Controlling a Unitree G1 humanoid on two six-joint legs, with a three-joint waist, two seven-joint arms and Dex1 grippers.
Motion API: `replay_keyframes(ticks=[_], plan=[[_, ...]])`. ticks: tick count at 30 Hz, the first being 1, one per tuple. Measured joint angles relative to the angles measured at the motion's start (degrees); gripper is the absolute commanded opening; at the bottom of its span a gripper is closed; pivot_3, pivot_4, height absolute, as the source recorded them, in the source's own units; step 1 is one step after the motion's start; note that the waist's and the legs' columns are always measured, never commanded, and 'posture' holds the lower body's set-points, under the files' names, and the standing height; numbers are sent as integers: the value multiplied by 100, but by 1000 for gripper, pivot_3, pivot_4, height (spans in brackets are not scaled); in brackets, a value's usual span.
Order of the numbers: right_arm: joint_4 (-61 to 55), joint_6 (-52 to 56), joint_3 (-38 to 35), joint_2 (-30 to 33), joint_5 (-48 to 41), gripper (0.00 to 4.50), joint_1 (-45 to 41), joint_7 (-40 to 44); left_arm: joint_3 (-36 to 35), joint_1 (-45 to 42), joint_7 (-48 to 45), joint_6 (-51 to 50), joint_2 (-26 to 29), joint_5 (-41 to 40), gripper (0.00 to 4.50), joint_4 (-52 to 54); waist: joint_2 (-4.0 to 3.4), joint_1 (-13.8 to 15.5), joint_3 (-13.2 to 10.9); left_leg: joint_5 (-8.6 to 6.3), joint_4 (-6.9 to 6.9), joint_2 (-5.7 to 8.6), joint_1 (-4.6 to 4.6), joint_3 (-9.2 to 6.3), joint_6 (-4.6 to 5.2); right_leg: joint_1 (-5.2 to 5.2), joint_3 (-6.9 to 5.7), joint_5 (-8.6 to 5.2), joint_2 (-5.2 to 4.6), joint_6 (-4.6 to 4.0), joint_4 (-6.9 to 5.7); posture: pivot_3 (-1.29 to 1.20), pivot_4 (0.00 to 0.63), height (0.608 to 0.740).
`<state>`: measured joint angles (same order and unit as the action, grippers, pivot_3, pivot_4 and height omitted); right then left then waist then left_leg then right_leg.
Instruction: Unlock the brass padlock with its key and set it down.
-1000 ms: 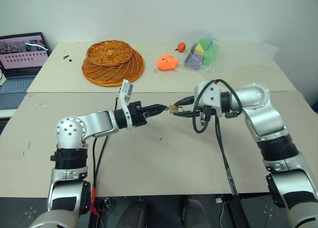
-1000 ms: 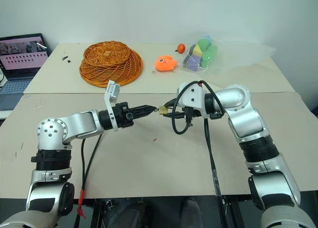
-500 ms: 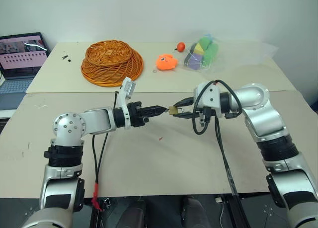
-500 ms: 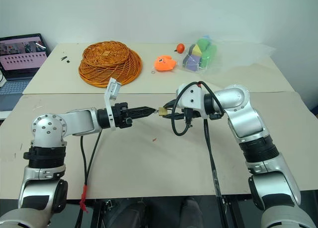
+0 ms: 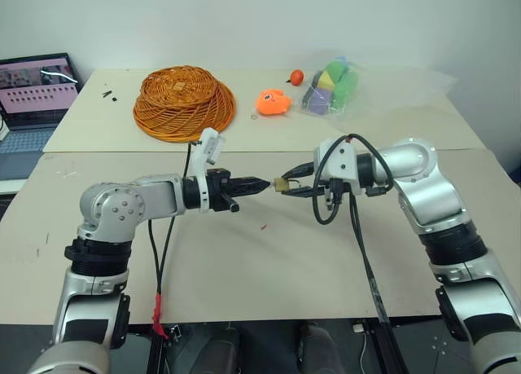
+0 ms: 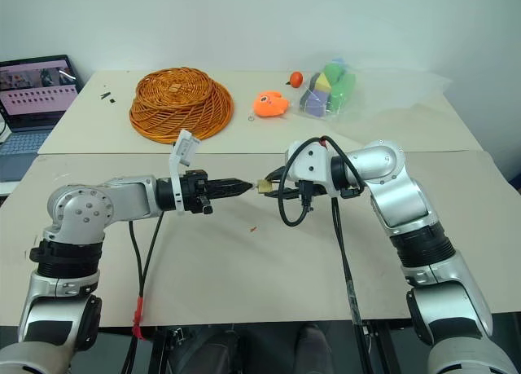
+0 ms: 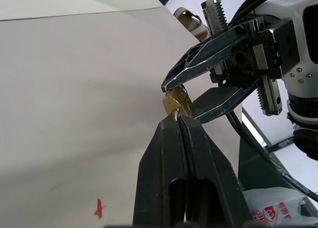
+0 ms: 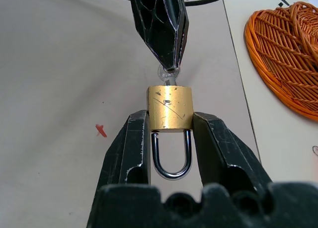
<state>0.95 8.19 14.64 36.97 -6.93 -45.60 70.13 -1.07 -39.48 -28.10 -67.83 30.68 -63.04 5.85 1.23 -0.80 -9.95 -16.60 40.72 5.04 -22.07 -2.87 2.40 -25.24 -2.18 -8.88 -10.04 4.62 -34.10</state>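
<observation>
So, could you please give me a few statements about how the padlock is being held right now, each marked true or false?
1. The right gripper clamps the brass padlock between its fingers. True.
2. The padlock rests on the table. False: it is held in the air above it.
3. The left gripper is shut on the key, whose blade is in the padlock's body. True.
4. The shackle has swung free of the body. False: both its legs still enter the body.
5. The wicker basket lies between the two grippers. False: it lies farther back on the table.
</observation>
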Motion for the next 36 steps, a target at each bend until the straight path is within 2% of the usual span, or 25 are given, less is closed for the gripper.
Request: replay_keyframes(ticks=[7,10,13,15,16,23,32,36], plan=[[2,1,0,47,5,893,0,-1,-309,7,161,-348,-354,-8,9,-123,0,0,0,0,0,0,0,-1,0,0,-1,0,0,0,0,0,150,739],[3,2,-2,62,3,893,-19,-35,-547,18,383,-596,-586,-89,795,-214,0,2,0,0,1,-1,0,-1,0,0,-1,0,0,0,0,0,150,739],[-2,2,-37,57,-6,893,-171,-76,-550,90,563,-881,-839,-229,1981,-293,0,0,0,0,1,-1,0,-1,0,1,0,0,0,0,0,0,150,739],[-2,2,-71,57,-7,893,-186,-104,-552,99,589,-940,-821,-219,2796,-289,0,-6,0,0,0,0,0,-1,0,0,-1,0,0,0,-1,0,150,739],[-2,2,-72,57,-7,893,-186,-113,-552,101,589,-950,-787,-190,3065,-277,0,-10,0,0,0,0,0,-1,0,-1,0,0,0,0,-1,0,150,739],[-2,2,-72,57,-7,893,-186,-144,-744,106,632,-1054,-837,-241,3065,-275,0,-1,0,0,0,-1,0,-1,0,0,0,0,0,0,0,0,150,739],[3,1,-72,60,-3,893,-175,-144,-1502,-121,1272,-1348,-1164,-878,3065,-656,0,-1,0,0,1,-4,0,-1,0,1,0,0,0,0,0,0,150,739],[19,0,-72,61,-3,893,-158,-143,-1565,-129,1483,-1380,-1266,-939,3065,-671,0,0,0,0,1,-2,0,-1,-1,1,0,0,0,0,0,0,150,739]])
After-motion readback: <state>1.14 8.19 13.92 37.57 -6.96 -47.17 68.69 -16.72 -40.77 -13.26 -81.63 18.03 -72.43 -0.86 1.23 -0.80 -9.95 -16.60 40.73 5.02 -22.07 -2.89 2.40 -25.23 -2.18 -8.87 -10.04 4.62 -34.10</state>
